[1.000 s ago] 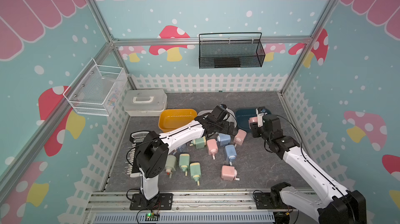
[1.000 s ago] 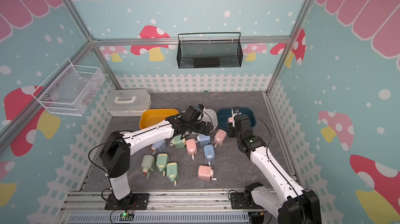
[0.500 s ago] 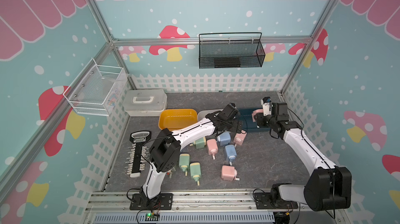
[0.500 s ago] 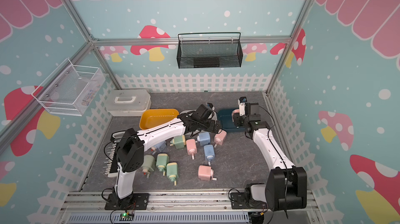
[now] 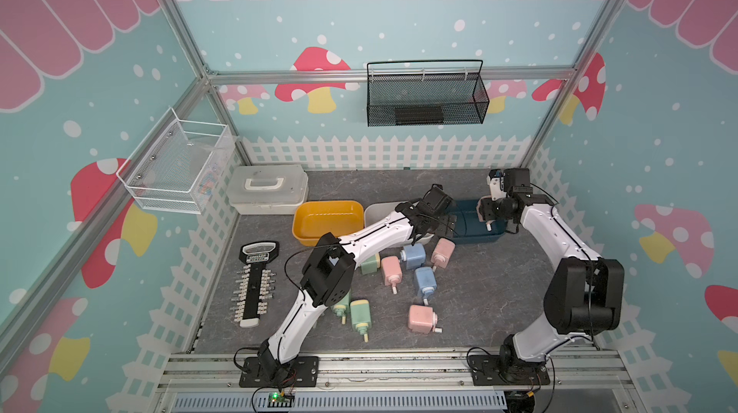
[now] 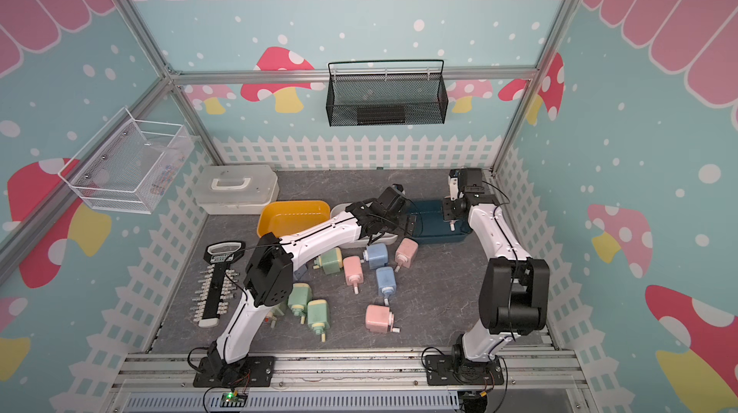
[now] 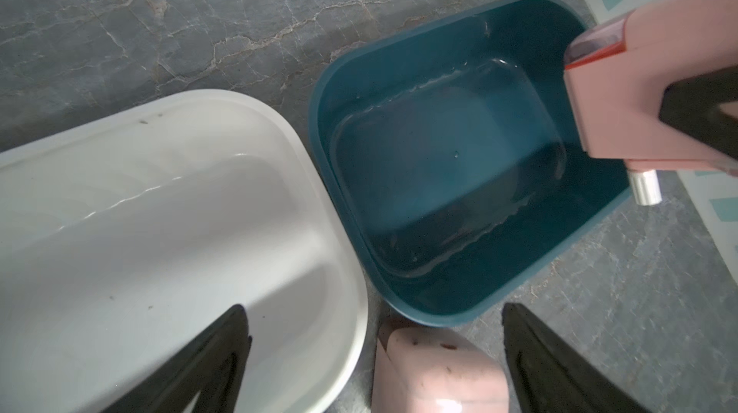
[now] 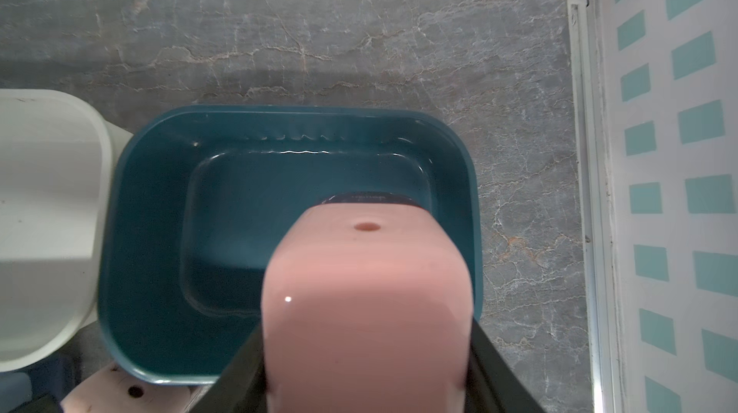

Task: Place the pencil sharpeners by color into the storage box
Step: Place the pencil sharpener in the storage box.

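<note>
Right end effector (image 5: 488,217), arm reaching forward, clamps pink sharpener (image 8: 365,291) over teal bin (image 8: 147,231); left end effector (image 7: 373,319) gapes wide.

Teal walls (image 5: 399,23) printed with red mushrooms, white dots and a pink scalloped border stand in an aluminium frame (image 5: 259,78). A white picket-fence strip (image 5: 379,153) edges the grey marbled counter (image 5: 479,311), evenly lit.

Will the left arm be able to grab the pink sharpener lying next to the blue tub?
Probably yes. The left arm has its open fingers on either side of that pink sharpener in its wrist view, and nothing shows between them and it.
</note>
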{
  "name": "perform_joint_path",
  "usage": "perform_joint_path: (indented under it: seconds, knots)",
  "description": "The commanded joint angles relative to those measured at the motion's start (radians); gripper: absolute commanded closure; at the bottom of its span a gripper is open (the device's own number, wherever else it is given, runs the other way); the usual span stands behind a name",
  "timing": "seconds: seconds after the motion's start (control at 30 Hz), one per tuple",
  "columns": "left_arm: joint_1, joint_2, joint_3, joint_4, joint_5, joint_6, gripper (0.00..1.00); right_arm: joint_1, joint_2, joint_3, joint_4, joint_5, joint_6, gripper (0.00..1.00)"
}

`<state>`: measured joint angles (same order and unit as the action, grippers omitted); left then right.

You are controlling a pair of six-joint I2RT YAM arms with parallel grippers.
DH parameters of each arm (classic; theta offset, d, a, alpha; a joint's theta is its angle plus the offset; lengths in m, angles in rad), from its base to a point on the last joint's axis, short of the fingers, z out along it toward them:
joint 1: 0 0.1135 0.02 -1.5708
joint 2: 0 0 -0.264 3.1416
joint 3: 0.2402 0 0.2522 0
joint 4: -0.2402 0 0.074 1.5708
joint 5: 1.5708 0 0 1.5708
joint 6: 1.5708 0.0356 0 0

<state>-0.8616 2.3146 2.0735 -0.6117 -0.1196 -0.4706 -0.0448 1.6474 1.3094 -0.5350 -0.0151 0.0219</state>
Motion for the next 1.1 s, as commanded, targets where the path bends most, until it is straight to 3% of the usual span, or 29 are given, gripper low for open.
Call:
perform_joint_path:
  seconds: [0.0, 0.1, 0.57, 1.07]
  knots:
    - [-0.004, 0.055, 0.074, -0.057, -0.033, 0.017, 0.01, -0.024, 0.05, 0.053, -0.043, -0.043, -0.038, 1.0]
    - [0.002, 0.1, 0.127, -0.075, -0.033, 0.023, 0.01, -0.048, 0.095, 0.082, -0.039, -0.074, -0.04, 1.0]
    - [0.041, 0.197, 0.223, -0.127, -0.073, -0.013, 0.01, -0.055, 0.246, 0.193, -0.06, 0.051, -0.049, 1.0]
    - [0.052, 0.213, 0.212, -0.154, -0.075, -0.025, 0.01, -0.055, 0.357, 0.243, -0.107, 0.116, -0.075, 0.86]
